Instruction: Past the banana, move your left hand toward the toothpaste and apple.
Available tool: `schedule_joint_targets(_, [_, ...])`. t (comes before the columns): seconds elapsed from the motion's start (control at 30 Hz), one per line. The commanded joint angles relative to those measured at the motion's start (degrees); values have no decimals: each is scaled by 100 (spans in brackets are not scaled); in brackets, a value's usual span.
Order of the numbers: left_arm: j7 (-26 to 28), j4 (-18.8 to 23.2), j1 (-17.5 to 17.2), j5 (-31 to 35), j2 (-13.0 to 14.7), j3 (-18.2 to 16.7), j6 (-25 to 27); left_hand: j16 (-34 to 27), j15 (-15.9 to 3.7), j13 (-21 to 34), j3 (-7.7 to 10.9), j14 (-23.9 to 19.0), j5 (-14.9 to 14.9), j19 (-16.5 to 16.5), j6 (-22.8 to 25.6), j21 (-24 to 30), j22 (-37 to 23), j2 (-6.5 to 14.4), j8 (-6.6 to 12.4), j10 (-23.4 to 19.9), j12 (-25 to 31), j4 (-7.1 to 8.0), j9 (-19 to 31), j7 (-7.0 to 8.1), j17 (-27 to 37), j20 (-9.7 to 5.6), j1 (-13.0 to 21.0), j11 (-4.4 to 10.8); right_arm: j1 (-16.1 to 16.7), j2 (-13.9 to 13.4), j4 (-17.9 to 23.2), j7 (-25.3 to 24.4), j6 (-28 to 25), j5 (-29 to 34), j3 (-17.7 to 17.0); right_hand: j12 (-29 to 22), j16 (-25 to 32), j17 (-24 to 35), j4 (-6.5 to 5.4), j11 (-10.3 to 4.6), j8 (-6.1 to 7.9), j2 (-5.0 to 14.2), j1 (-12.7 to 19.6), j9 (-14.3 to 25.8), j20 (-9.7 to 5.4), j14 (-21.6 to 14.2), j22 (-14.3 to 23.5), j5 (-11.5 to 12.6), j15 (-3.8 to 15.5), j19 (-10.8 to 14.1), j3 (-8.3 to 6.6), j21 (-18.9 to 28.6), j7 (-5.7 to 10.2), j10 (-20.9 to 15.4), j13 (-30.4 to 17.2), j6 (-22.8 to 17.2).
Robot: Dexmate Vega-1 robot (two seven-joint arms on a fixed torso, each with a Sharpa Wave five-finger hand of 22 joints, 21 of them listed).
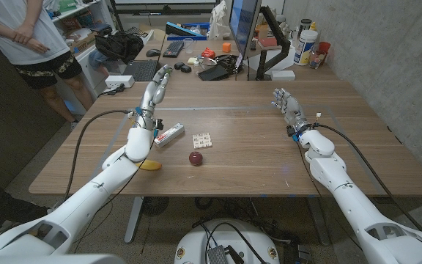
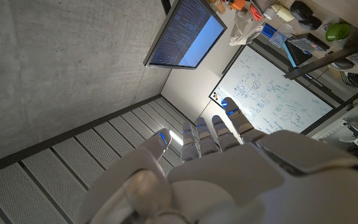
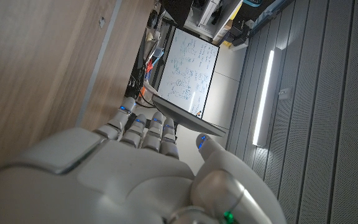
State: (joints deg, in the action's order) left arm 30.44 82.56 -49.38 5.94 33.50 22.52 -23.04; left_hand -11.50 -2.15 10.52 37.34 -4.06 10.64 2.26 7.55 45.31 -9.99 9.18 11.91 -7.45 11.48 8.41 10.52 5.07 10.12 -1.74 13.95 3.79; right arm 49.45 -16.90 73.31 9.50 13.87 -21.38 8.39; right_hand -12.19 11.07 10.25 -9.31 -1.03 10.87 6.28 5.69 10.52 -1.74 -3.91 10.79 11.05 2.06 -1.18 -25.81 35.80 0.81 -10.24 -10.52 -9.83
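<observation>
Head cam: my left hand [image 1: 154,94] is raised, fingers straight, spread, holding nothing. Toothpaste [image 1: 169,135] at its 5 o'clock, apple [image 1: 196,158] further, banana [image 1: 150,165] under forearm. R hand [image 1: 286,104] open too. L wrist cam: fingers [image 2: 199,135], ceiling, monitor [image 2: 188,32], whiteboard.

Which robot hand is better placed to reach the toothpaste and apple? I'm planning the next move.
The left robot hand: its arm passes right beside the toothpaste and apple. The right robot hand stands far across the table.

wooden table [image 1: 255,147], small patterned block [image 1: 202,139], monitor [image 1: 242,26], keyboard [image 1: 173,48]
</observation>
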Motion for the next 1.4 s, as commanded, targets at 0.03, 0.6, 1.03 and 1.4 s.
schedule_joint_targets(0.03, [278, 324, -64, 493, 128, 28, 412, -11, -190, 15, 52, -83, -8, -60, 68, -15, -19, -23, 24, -71, 31, -22, 26, 56, 14, -96, 71, 33, -14, 16, -17, -19, 30, 20, 28, -20, 33, 20, -4, -5, 21, 451, -70, 24, -511, -25, 12, 5, 121, -24, -41, -13, 11, -26, -18, -43])
schedule_joint_targets(0.6, [425, 876, -211, 898, 383, 63, 1232, 24, -207, 10, 124, -167, -6, -30, 224, -57, -21, -56, 28, -162, 27, -147, 21, 173, -9, -82, 206, 45, -36, 36, -72, -25, 45, 36, 66, -20, 31, 17, 1, -10, 18, 448, -81, 24, -510, -28, 12, 6, 123, -48, -43, -31, 2, -33, -18, -45])
schedule_joint_targets(1.03, [440, 1236, -305, 1163, 608, 95, 1703, 25, -254, 8, 189, -227, -13, 3, 346, -72, -40, 5, 32, -179, 16, -153, 21, 211, 12, -120, 276, 102, -67, 26, -99, 12, 39, 40, 95, -21, 31, 16, 3, -17, 16, 446, -89, 24, -525, -36, 12, 6, 129, -69, -45, -46, 5, -41, -18, -47])
schedule_joint_targets(1.4, [194, 1560, -351, 1279, 787, 156, 2251, 70, -276, 6, 303, -185, -8, 120, 351, -101, -58, 84, -14, -122, -18, -215, 20, 280, 8, -110, 409, 101, -81, 22, -124, 43, 59, 30, 106, -21, 31, 13, 8, -6, 20, 447, -94, 24, -525, -45, 12, 6, 126, -78, -49, -56, 5, -50, -18, -62])
